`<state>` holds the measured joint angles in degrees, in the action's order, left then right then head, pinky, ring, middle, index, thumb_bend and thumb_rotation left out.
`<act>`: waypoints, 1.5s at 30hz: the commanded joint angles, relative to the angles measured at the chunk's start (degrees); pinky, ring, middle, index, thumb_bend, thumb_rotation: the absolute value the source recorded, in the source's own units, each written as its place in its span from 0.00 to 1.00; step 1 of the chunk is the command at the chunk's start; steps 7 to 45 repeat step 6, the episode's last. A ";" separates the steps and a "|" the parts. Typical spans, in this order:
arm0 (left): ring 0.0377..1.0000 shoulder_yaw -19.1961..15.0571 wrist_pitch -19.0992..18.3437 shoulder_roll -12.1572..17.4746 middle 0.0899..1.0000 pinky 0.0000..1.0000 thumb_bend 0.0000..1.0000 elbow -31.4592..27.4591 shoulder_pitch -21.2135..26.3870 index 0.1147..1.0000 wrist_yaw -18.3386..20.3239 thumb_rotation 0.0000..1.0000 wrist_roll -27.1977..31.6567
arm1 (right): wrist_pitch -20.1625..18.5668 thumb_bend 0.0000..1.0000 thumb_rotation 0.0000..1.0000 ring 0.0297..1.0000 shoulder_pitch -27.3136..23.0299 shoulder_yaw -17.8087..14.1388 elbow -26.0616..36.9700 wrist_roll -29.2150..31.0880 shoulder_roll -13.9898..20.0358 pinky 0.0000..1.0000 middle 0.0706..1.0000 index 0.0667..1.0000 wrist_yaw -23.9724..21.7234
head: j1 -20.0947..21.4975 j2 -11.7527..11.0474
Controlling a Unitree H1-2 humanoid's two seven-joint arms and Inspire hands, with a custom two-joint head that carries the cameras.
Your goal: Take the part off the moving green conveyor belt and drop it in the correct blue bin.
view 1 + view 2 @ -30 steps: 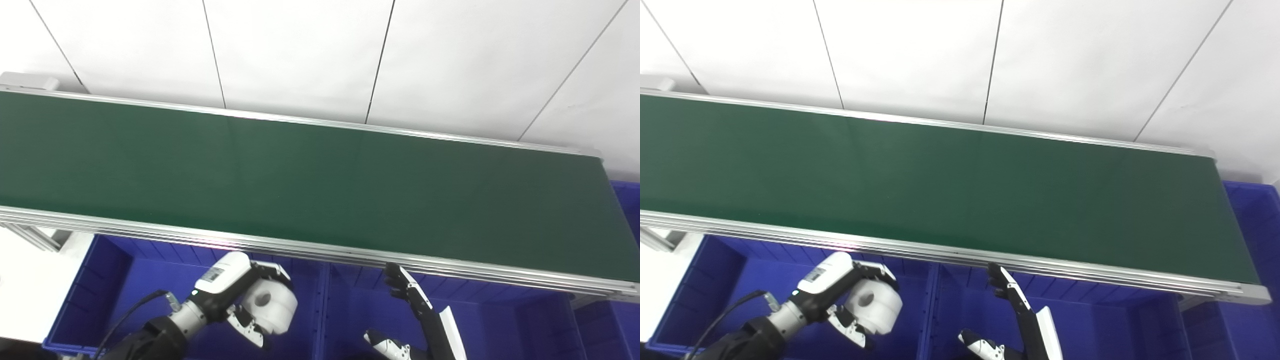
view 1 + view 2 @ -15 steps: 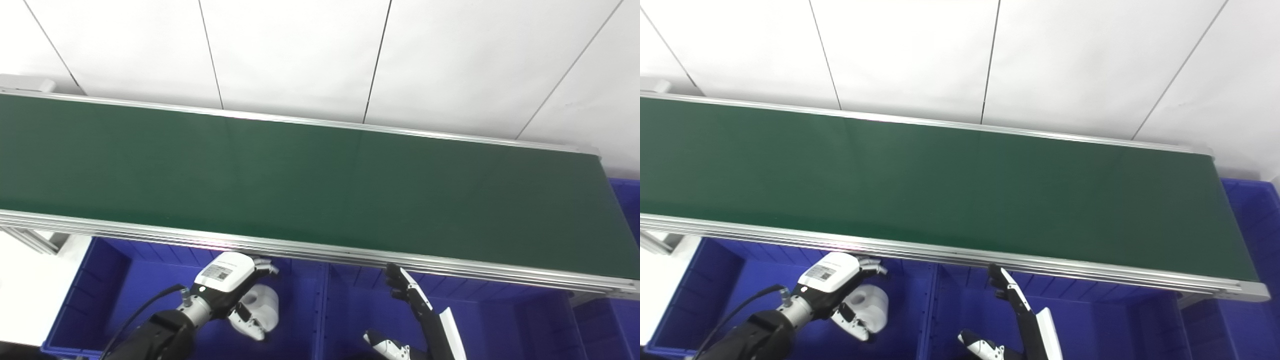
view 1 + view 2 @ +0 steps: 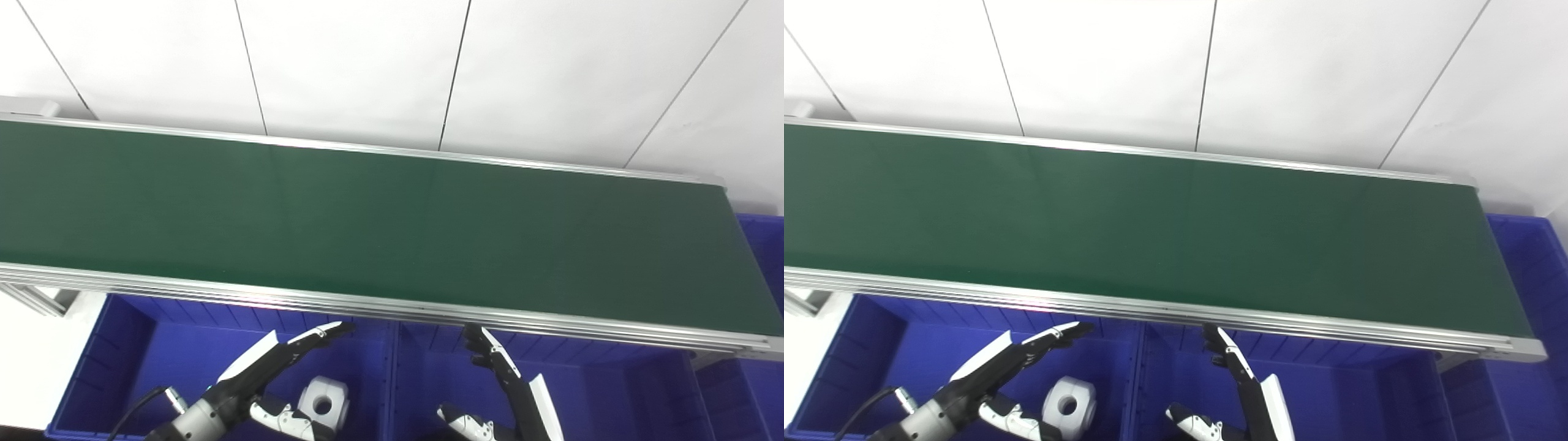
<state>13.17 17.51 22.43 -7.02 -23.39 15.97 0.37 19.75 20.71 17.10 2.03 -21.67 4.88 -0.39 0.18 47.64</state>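
Note:
The white part (image 3: 322,403), a rounded block with a round hole in its face, lies in the left blue bin (image 3: 131,343), apart from my fingers. My left hand (image 3: 269,380) is open above and beside it, fingers stretched toward the belt's near rail. My right hand (image 3: 502,392) is open over the middle blue bin (image 3: 588,380), fingers straight, thumb low. The green conveyor belt (image 3: 367,226) carries no part in view. In the right eye view the part (image 3: 1069,401) and both hands (image 3: 998,376) (image 3: 1240,392) stand the same.
The belt's aluminium near rail (image 3: 392,309) runs just above both hands. Another blue bin (image 3: 762,245) stands at the belt's right end. A white wall is behind the belt. A white surface (image 3: 30,355) lies left of the bins.
My left hand has opened and let go of the white part, which now lies in the left bin. The right hand has barely moved. The camera has shifted slightly.

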 commanded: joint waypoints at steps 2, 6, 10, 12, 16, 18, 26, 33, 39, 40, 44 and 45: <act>0.95 -1.07 3.48 -1.05 0.94 0.96 0.77 -0.26 -0.91 0.89 0.59 0.33 3.96 | 0.20 0.68 0.54 0.84 -0.04 0.25 1.10 -0.26 -0.66 0.78 0.87 0.90 0.29 | 0.20 -0.32; 0.94 -1.92 6.45 -2.28 0.96 0.91 0.76 2.70 -1.00 0.94 0.82 0.34 4.88 | -0.09 0.68 0.53 0.84 -0.09 0.21 1.00 -0.86 -1.00 0.78 0.86 0.90 0.54 | 0.41 -0.17; 0.94 -1.92 6.45 -2.28 0.96 0.91 0.76 2.70 -1.00 0.94 0.82 0.34 4.88 | -0.09 0.68 0.53 0.84 -0.09 0.21 1.00 -0.86 -1.00 0.78 0.86 0.90 0.54 | 0.41 -0.17; 0.94 -1.92 6.45 -2.28 0.96 0.91 0.76 2.70 -1.00 0.94 0.82 0.34 4.88 | -0.09 0.68 0.53 0.84 -0.09 0.21 1.00 -0.86 -1.00 0.78 0.86 0.90 0.54 | 0.41 -0.17; 0.94 -1.92 6.45 -2.28 0.96 0.91 0.76 2.70 -1.00 0.94 0.82 0.34 4.88 | -0.09 0.68 0.53 0.84 -0.09 0.21 1.00 -0.86 -1.00 0.78 0.86 0.90 0.54 | 0.41 -0.17; 0.94 -1.92 6.45 -2.28 0.96 0.91 0.76 2.70 -1.00 0.94 0.82 0.34 4.88 | -0.09 0.68 0.53 0.84 -0.09 0.21 1.00 -0.86 -1.00 0.78 0.86 0.90 0.54 | 0.41 -0.17; 0.94 -1.92 6.45 -2.28 0.96 0.91 0.76 2.70 -1.00 0.94 0.82 0.34 4.88 | -0.09 0.68 0.53 0.84 -0.09 0.21 1.00 -0.86 -1.00 0.78 0.86 0.90 0.54 | 0.41 -0.17; 0.94 -1.92 6.45 -2.28 0.96 0.91 0.76 2.70 -1.00 0.94 0.82 0.34 4.88 | -0.09 0.68 0.53 0.84 -0.09 0.21 1.00 -0.86 -1.00 0.78 0.86 0.90 0.54 | 0.41 -0.17; 0.94 -1.92 6.45 -2.28 0.96 0.91 0.76 2.70 -1.00 0.94 0.82 0.34 4.88 | -0.09 0.68 0.53 0.84 -0.09 0.21 1.00 -0.86 -1.00 0.78 0.86 0.90 0.54 | 0.41 -0.17; 0.94 -1.92 6.45 -2.28 0.96 0.91 0.76 2.70 -1.00 0.94 0.82 0.34 4.88 | -0.09 0.68 0.53 0.84 -0.09 0.21 1.00 -0.86 -1.00 0.78 0.86 0.90 0.54 | 0.41 -0.17; 0.94 -1.92 6.45 -2.28 0.96 0.91 0.76 2.70 -1.00 0.94 0.82 0.34 4.88 | -0.09 0.68 0.53 0.84 -0.09 0.21 1.00 -0.86 -1.00 0.78 0.86 0.90 0.54 | 0.41 -0.17; 0.94 -1.92 6.45 -2.28 0.96 0.91 0.76 2.70 -1.00 0.94 0.82 0.34 4.88 | -0.09 0.68 0.53 0.84 -0.09 0.21 1.00 -0.86 -1.00 0.78 0.86 0.90 0.54 | 0.41 -0.17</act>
